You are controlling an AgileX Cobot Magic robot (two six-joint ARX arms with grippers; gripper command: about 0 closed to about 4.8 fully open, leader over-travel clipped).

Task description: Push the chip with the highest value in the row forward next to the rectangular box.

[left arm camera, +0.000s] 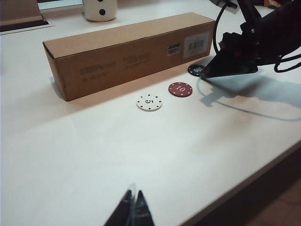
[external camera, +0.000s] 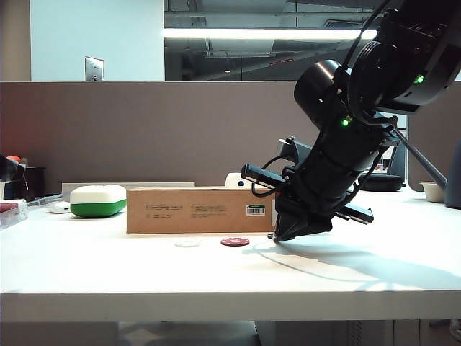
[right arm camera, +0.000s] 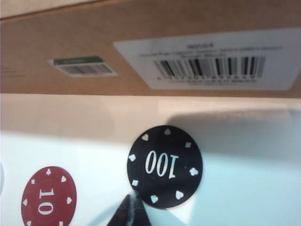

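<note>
The black chip [right arm camera: 164, 165], marked 100, lies flat on the white table just in front of the rectangular box [right arm camera: 150, 47], with a narrow strip of table between them. It sits farther forward than the red 10 chip [left arm camera: 180, 89] and the white 5 chip [left arm camera: 149, 102] of the row. My right gripper [right arm camera: 134, 200] is shut, and its tip touches the black chip's [left arm camera: 195, 70] near edge. In the exterior view the right gripper [external camera: 276, 237] hides that chip at the box's [external camera: 198, 209] right end. My left gripper [left arm camera: 133, 200] is shut, holds nothing and hovers over the table's near part.
A white-and-green rounded case [external camera: 99, 200] lies left of the box. A white cup with black dots [left arm camera: 99, 9] stands behind the box. The table's front edge [left arm camera: 244, 181] runs close to the left gripper. Small items sit at the far left [external camera: 11, 209].
</note>
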